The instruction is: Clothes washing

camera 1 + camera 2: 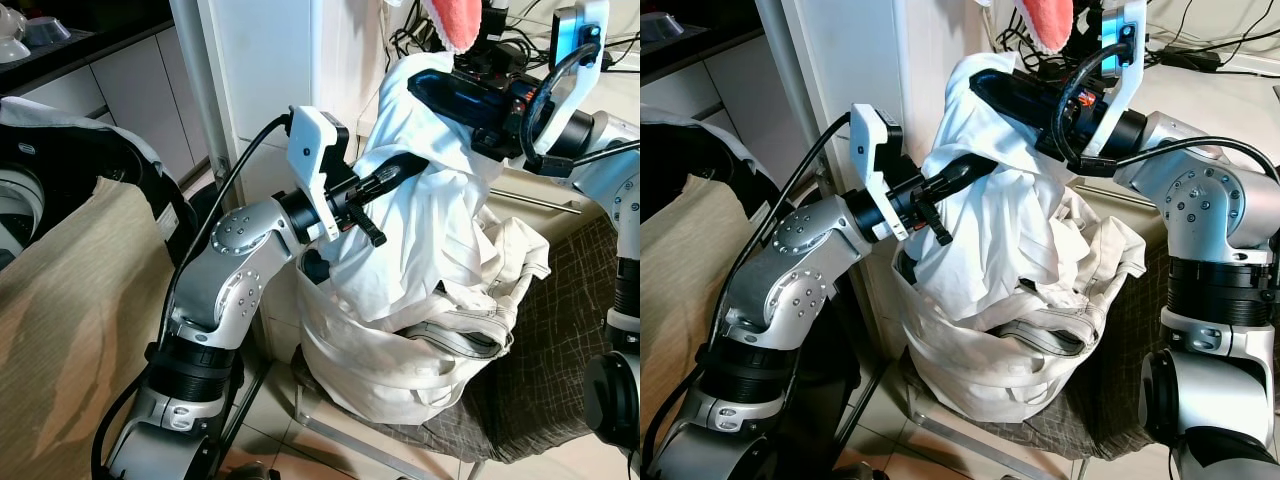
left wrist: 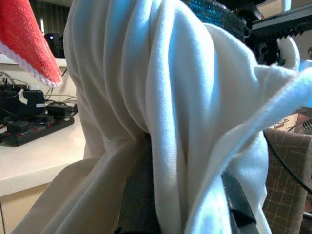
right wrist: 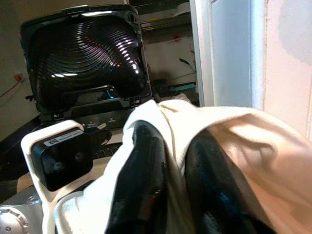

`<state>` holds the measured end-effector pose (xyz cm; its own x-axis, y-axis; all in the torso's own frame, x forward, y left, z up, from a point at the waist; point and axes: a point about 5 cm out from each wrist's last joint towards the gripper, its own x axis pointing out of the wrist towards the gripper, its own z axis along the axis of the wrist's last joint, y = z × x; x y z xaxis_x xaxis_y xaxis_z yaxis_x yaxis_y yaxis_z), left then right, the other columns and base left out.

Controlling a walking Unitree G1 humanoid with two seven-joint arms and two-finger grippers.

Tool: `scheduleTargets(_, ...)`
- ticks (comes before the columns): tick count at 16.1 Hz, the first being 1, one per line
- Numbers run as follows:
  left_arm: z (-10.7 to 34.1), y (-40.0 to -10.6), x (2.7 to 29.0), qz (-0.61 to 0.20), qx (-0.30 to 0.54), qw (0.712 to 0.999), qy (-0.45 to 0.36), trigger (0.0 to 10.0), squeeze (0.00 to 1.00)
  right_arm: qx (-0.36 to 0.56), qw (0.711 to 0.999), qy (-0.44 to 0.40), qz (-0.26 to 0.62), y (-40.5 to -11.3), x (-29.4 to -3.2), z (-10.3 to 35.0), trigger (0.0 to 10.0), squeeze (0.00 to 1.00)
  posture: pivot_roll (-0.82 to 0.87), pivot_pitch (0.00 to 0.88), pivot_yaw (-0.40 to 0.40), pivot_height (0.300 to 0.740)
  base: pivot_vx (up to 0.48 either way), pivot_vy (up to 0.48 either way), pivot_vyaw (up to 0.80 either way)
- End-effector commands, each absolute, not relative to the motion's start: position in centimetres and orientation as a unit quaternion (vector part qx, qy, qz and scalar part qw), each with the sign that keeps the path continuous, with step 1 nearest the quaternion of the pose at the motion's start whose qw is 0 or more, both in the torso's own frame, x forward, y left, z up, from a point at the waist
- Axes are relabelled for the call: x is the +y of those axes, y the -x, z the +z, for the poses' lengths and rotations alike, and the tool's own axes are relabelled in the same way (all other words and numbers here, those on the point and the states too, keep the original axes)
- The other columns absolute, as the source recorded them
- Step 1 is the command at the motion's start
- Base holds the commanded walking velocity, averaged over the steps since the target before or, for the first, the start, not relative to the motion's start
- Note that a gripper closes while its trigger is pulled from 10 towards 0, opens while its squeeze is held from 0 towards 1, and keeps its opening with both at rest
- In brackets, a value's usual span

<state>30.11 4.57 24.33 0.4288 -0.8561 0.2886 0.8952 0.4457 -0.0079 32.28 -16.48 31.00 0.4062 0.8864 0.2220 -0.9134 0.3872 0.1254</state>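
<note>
Two black-fingered grippers, left gripper (image 1: 385, 178) and right gripper (image 1: 1005, 92), in crumpled white cloth (image 1: 430, 250)

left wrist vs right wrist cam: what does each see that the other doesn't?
Left wrist view: a red towel hanging at one corner, a power strip with cables on a counter, and checked fabric at the edge.
Right wrist view: an open glossy black appliance, the left arm's white wrist camera, and a white cabinet panel.
Both: the white garment bunched around black fingers.
</note>
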Motion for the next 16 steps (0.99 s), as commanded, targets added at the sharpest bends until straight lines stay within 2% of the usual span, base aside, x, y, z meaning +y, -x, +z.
scheduleTargets(1,25.1,-29.9,4.8,-0.522,-0.14,0.837,0.083,0.0,0.0,-0.062,0.832,-0.113,0.54,-32.1,-16.5,31.1,10.0,1.0,-0.05,0.0,0.026,0.74,0.0,0.0,0.0)
scheduleTargets(4,25.2,-30.1,5.0,-0.514,-0.139,0.842,0.085,0.0,0.0,-0.06,0.84,-0.118,0.525,-32.4,-16.9,30.9,10.0,1.0,-0.05,0.0,0.028,0.74,0.0,0.0,0.0)
scheduleTargets(7,25.2,-30.7,5.5,-0.487,-0.136,0.859,0.08,0.0,0.0,-0.062,0.844,-0.117,0.52,-32.1,-17.5,30.9,10.0,1.0,-0.04,0.0,0.026,0.74,0.0,0.0,0.0)
scheduleTargets(10,25.6,-31.6,8.0,-0.445,-0.135,0.883,0.059,0.0,0.0,-0.08,0.869,-0.085,0.48,-30.7,-20.2,31.4,10.0,1.0,-0.02,0.0,0.024,0.74,0.0,0.0,0.0)
scheduleTargets(11,25.8,-31.7,8.5,-0.438,-0.136,0.887,0.055,0.0,0.0,-0.084,0.873,-0.077,0.474,-30.4,-20.6,31.5,10.0,0.0,-0.02,0.0,0.025,0.74,0.0,0.0,0.0)
scheduleTargets(13,27.1,-32.6,12.6,-0.371,-0.134,0.919,-0.015,0.0,0.0,-0.088,0.888,-0.039,0.449,-28.9,-22.2,32.0,10.0,0.0,-0.02,0.0,0.028,0.74,0.0,0.0,0.0)
scheduleTargets(14,28.5,-33.9,15.9,-0.292,-0.126,0.946,-0.068,0.0,0.0,-0.076,0.898,-0.015,0.434,-28.6,-22.2,31.6,10.0,0.0,-0.02,0.0,0.027,0.74,0.0,0.0,0.0)
scheduleTargets(16,32.6,-35.6,21.8,-0.127,-0.137,0.971,-0.149,0.0,0.0,-0.056,0.903,0.018,0.426,-28.5,-21.3,30.6,10.0,0.0,-0.02,0.0,0.029,0.74,0.0,0.0,0.0)
